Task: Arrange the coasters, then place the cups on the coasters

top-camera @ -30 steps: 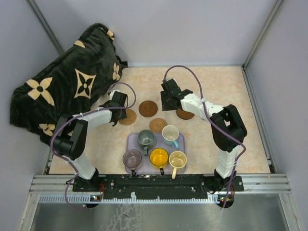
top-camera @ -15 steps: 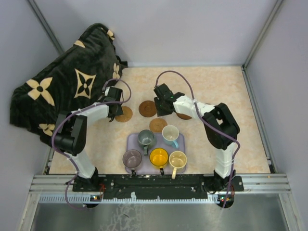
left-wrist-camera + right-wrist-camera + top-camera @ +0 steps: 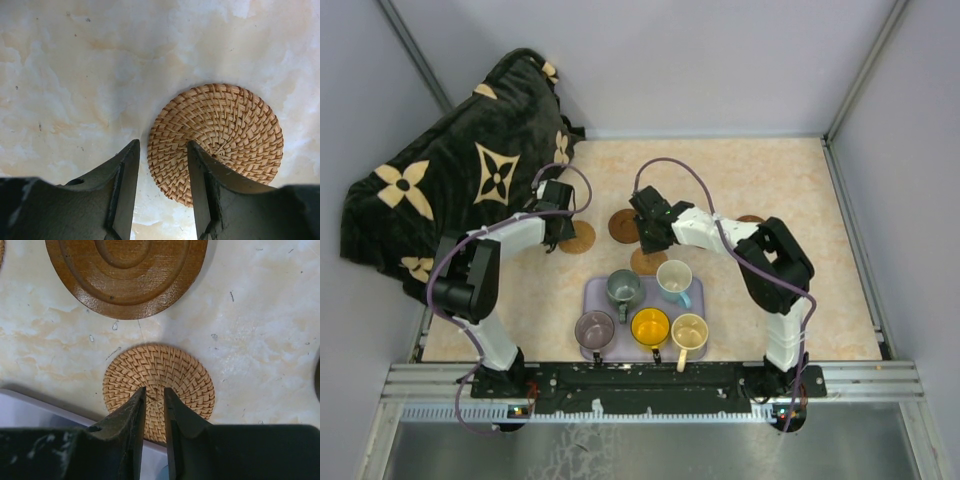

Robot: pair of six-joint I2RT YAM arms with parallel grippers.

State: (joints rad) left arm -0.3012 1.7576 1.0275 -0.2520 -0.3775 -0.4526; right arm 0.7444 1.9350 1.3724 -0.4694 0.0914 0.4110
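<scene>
A lavender rectangular tray lies on the beige marbled desk near the arm bases and holds all five handled mugs, each upright. In its far row stand the dark grey-green mug and the light blue mug with a white inside; in its near row stand the translucent purple-grey mug, the yellow-orange mug and the cream mug. None of them sits on a coaster.

Just beyond the tray's far edge lies a round woven tan coaster, its rim at or over the tray's edge. The right hand stands over it, fingers drawn almost together with only a thin slit between them, tips at the weave; whether they press on it I cannot tell. A dark brown round wooden coaster with carved rings lies flat just beyond, apart from the woven one.

To the left, a second woven tan coaster lies flat on the desk. The left hand is over its edge with fingers clearly apart, one above the weave and one above bare desk, holding nothing. Another brown coaster shows only partly behind the right arm. A dark plush blanket with tan flower shapes is heaped at the far left corner.
</scene>
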